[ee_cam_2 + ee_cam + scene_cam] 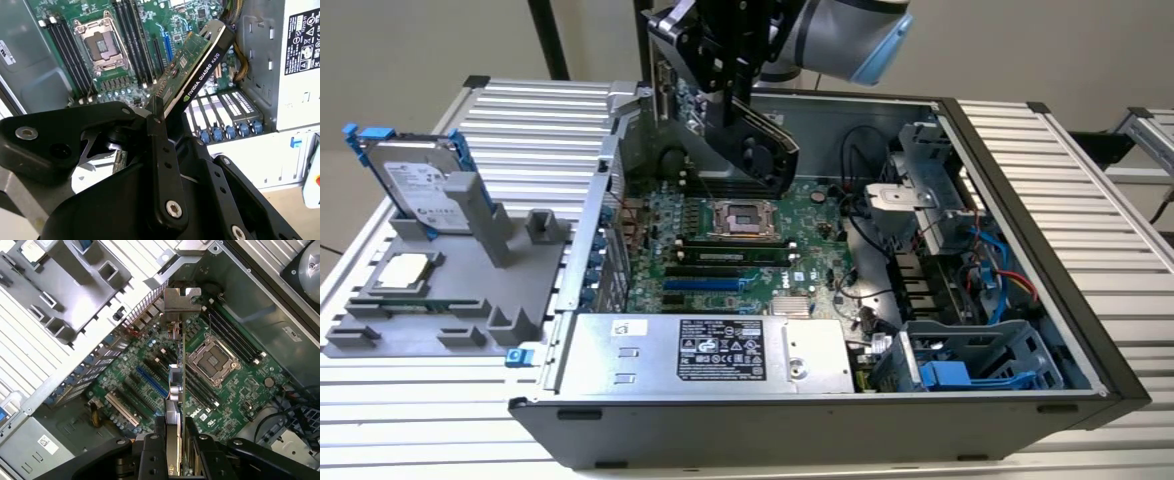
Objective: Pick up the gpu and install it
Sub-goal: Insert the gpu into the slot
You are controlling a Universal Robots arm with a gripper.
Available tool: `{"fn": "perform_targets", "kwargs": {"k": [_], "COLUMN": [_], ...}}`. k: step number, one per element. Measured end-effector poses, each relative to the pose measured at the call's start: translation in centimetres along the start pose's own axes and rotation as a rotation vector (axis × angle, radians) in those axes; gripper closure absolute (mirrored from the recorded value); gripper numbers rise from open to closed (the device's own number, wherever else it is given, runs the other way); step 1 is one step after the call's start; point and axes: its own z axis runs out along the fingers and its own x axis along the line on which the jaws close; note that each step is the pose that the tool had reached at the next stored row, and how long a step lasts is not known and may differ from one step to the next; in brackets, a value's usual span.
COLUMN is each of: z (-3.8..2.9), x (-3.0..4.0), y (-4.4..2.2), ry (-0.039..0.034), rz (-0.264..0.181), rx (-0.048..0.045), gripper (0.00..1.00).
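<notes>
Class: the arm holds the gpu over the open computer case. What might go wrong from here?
The gripper grips the gpu near its middle, tilted in the exterior view, so it may slip or meet the blue slot askew. Its metal bracket could catch the case's rear wall.

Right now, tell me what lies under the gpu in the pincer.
Under the gpu, held in the pincer, lies the motherboard. Its memory slots, CPU socket and a blue expansion slot are visible. The strip of board directly beneath the card's edge is covered.
</notes>
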Motion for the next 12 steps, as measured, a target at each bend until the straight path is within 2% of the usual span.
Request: {"fn": "perform_targets", "kwargs": {"k": [12], "z": [0.00], "x": [0.00], "y": [0.00], "ry": [0.0024], "rz": [-0.060], "rx": [-0.0012], "gripper": [1.00]}}
